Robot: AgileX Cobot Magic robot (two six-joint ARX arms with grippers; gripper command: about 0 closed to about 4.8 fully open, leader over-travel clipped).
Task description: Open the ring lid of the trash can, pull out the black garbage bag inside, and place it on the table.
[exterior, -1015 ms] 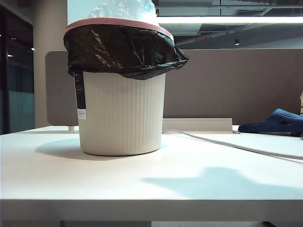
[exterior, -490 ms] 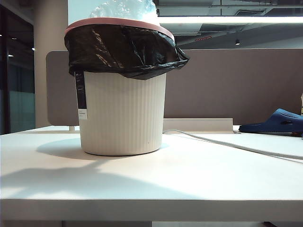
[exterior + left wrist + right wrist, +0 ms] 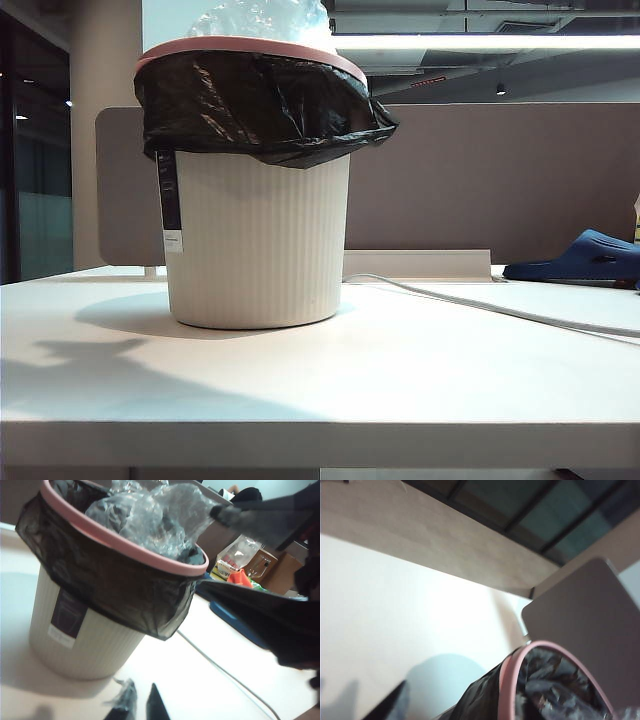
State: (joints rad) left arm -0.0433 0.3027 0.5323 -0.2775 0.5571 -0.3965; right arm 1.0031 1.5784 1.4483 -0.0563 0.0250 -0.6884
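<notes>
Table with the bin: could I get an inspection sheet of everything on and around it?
Surface: white table, shadowed at the front left.
Job's things: cream bin upright; pink ring lid down on its rim; black bag folded over the rim, clear plastic heaped inside.
Clutter: blue slipper, back right.
Tools: left tool raised beside the bin, opening unclear; right tool open, near the rim.
Cables: pale cable across the table's right side.
Surroundings: grey-brown partition behind.

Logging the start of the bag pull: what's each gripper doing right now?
Left gripper: almost closed, holding nothing, raised beside the trash can.
Right gripper: open, by the ring lid, holding nothing.
</notes>
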